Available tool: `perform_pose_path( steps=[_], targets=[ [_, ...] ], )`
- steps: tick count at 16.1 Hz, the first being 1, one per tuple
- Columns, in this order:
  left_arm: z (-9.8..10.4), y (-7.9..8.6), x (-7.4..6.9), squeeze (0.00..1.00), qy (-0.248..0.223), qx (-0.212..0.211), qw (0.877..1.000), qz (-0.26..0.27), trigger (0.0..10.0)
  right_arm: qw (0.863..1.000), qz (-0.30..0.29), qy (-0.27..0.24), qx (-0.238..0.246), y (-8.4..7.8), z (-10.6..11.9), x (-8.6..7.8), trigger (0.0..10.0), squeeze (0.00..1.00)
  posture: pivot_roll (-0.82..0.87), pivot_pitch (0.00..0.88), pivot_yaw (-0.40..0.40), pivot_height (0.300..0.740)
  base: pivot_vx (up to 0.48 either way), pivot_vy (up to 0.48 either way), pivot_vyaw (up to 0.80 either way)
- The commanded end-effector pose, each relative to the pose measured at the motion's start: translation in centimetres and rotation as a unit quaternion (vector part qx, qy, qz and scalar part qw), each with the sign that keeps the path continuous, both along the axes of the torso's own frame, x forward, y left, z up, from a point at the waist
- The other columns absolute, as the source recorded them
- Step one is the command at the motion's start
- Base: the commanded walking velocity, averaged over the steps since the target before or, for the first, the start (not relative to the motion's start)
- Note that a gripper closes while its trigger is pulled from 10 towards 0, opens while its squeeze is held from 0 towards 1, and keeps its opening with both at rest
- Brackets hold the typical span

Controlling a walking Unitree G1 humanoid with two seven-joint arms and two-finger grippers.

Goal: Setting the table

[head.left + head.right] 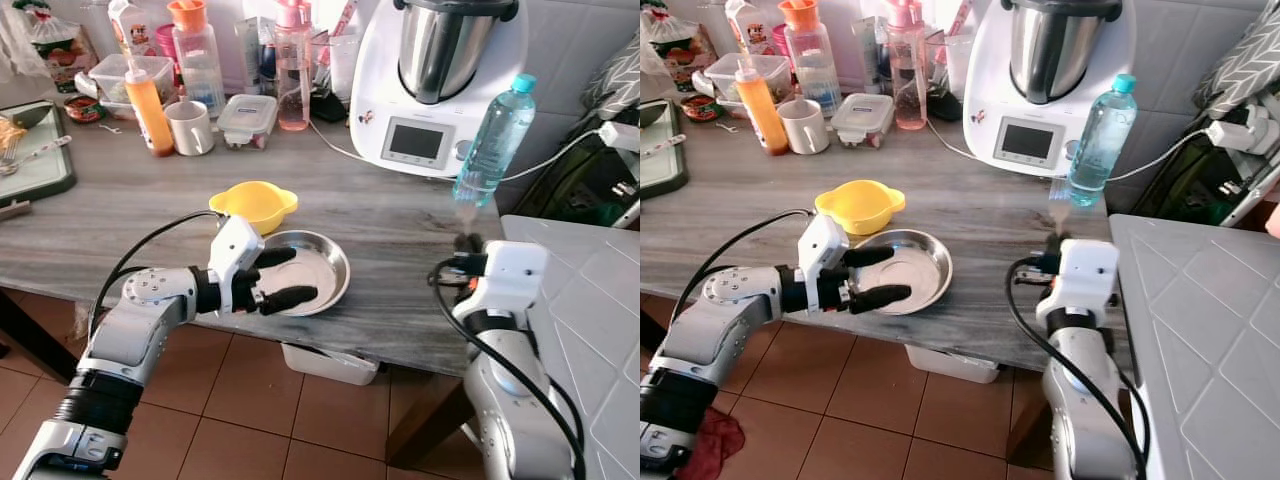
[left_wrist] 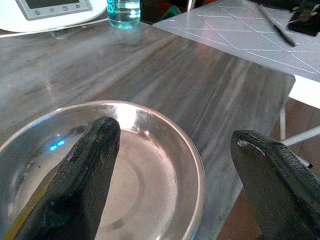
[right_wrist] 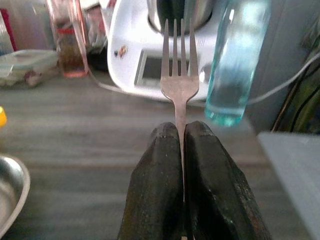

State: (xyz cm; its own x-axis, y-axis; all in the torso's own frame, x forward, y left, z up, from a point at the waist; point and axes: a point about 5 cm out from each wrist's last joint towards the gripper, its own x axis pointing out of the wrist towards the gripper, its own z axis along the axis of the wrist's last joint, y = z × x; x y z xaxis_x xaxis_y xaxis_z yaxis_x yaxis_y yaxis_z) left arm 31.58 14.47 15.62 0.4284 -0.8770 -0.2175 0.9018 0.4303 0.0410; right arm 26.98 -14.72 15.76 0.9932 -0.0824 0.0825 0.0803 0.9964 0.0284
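My right pincer (image 3: 182, 150) pinches the fork (image 3: 180, 80), tines forward; left pincer (image 1: 275, 275) spread over the steel plate's (image 1: 325, 270) rim. I'd lay the fork flat on the worktop (image 1: 400, 240) at the plate's 3 o'clock, keeping it level

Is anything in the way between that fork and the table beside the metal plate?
Nothing visible. The right gripper holds the fork over bare table right of the plate; the bottle stands farther back.
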Motion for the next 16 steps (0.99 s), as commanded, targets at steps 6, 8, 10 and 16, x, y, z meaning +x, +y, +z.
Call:
perform_pose_path(
  steps=[6, 8, 10, 16],
  targets=[
    [0.8, -0.1, 0.0, 0.0, -0.023, 0.011, 1.0, -0.015, 10.0, 0.994, 0.048, 0.094, 0.039, 1.5, -3.2, 0.9, 10.0, 0.0, 0.09, 0.102, -0.026, 0.74, 0.0, 0.0, 0.0],
    [0.8, -0.1, -0.1, 0.0, -0.023, 0.014, 0.999, -0.018, 10.0, 0.992, 0.069, 0.103, 0.027, 2.4, -3.5, 1.2, 10.0, 0.0, 0.1, 0.107, -0.026, 0.74, 0.0, 0.0, 0.0],
    [0.8, -0.1, -0.2, 0.0, -0.027, 0.016, 0.999, -0.021, 10.0, 0.989, 0.086, 0.116, 0.031, 3.2, -3.9, 1.7, 10.0, 0.0, 0.1, 0.11, -0.025, 0.74, 0.0, 0.0, 0.0],
    [0.6, -0.2, -0.5, 0.0, -0.024, 0.021, 0.999, -0.027, 10.0, 0.982, 0.097, 0.14, 0.082, 4.5, -4.9, 2.3, 10.0, 0.0, 0.11, 0.112, -0.02, 0.74, 0.0, 0.0, 0.0]
  ],
)
